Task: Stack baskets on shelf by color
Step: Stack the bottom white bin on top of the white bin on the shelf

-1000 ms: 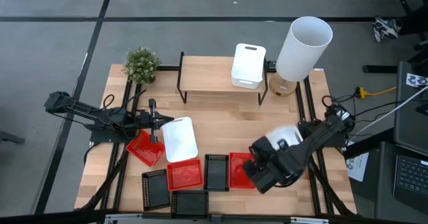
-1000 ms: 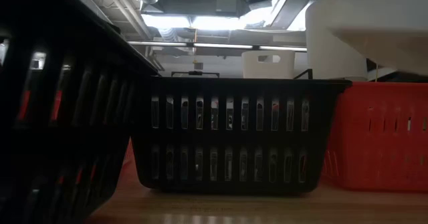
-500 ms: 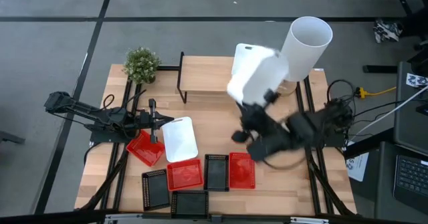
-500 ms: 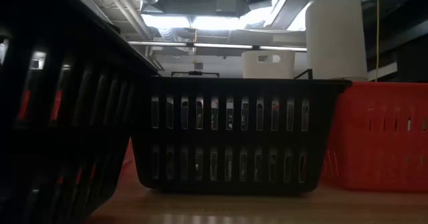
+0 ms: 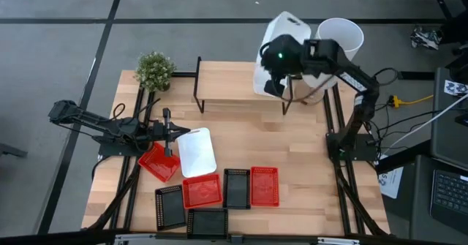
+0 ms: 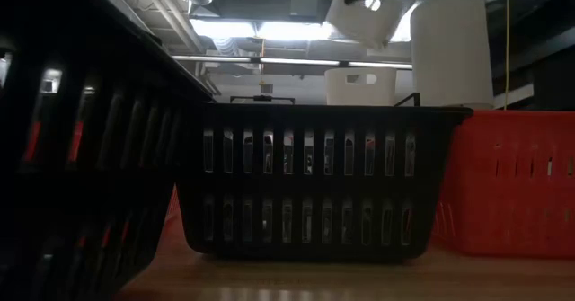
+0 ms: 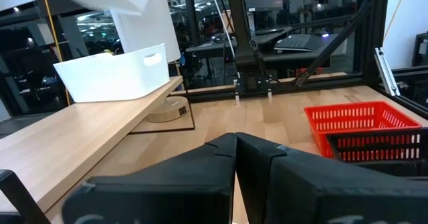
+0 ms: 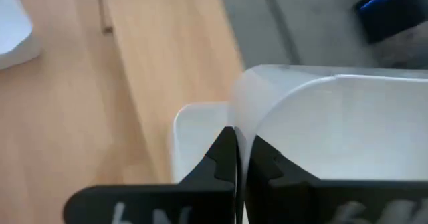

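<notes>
My right gripper (image 5: 285, 49) is raised over the right end of the shelf (image 5: 227, 84) and shut on a white basket (image 5: 287, 27). That basket hangs tilted in the low view (image 6: 359, 12), above a second white basket (image 6: 359, 85) standing on the shelf. My left gripper (image 5: 179, 132) is shut and waits low at the table's left, beside a third white basket (image 5: 197, 151) and a red basket (image 5: 159, 161). Two more red baskets (image 5: 202, 190) (image 5: 265, 186) and three black ones (image 5: 236, 188) lie along the near edge. My right gripper pinches a thin side wall of the white basket (image 8: 238, 120) between its two fingers, near a rounded corner. The basket is lifted clear and tilted, directly above the basket on the shelf (image 8: 194, 134).
A tall white cylinder (image 5: 335, 51) stands just right of the shelf, close to the held basket. A small potted plant (image 5: 154, 70) sits at the far left corner. Bare wood lies between the shelf and the row of baskets near the table's near edge.
My right arm has carried the white basket from low over the table's near right part, beside a red basket, up and toward the far edge. The basket now hangs tilted above the shelf's right end. It has stayed shut on the basket throughout.
</notes>
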`<action>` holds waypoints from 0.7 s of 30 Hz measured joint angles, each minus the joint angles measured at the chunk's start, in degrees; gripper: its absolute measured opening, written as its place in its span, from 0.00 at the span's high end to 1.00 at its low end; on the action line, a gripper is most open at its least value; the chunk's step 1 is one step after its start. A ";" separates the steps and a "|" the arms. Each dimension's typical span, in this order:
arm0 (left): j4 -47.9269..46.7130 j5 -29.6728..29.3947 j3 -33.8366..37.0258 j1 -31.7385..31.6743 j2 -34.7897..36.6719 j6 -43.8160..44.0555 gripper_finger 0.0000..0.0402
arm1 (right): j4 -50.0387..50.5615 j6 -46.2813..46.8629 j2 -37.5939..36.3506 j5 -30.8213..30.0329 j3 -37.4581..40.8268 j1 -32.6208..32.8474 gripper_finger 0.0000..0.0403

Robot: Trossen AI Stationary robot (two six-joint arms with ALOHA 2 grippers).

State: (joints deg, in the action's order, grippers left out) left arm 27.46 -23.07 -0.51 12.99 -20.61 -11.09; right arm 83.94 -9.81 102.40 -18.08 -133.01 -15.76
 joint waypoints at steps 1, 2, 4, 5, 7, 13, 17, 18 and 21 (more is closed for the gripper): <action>-0.02 0.00 0.00 0.00 -0.01 0.02 1.00 | -0.41 -1.27 0.04 2.25 0.76 -1.18 1.00; 0.00 0.00 0.00 0.00 0.01 0.04 1.00 | -1.08 -3.00 0.06 3.45 1.79 -1.99 1.00; 0.00 0.02 0.00 0.00 -0.01 0.04 1.00 | -2.75 -7.47 0.08 4.80 4.02 -3.09 1.00; 0.00 0.09 0.00 0.05 0.00 0.13 1.00 | -3.14 -9.20 0.09 5.33 5.21 -3.63 1.00; 0.00 0.14 0.00 0.04 -0.01 0.48 1.00 | -3.61 -10.33 0.10 6.38 7.67 -4.66 1.00; 0.00 0.22 0.00 0.04 0.00 0.50 1.00 | -4.81 -11.31 0.14 7.19 12.53 -6.17 1.00; 0.00 0.24 0.00 0.04 -0.01 0.50 1.00 | -5.54 -11.35 0.17 7.86 15.53 -6.37 1.00; 0.00 0.24 0.00 0.04 -0.01 0.48 1.00 | -5.49 -11.28 0.17 7.83 16.31 -6.37 1.00; 0.00 0.24 0.00 0.04 0.01 0.48 1.00 | -4.94 -10.33 0.17 7.77 18.37 -6.37 1.00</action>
State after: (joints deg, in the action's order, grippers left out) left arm 27.46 -22.83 -0.51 13.04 -20.60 -10.61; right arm 79.00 -20.14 102.56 -10.31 -114.64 -22.13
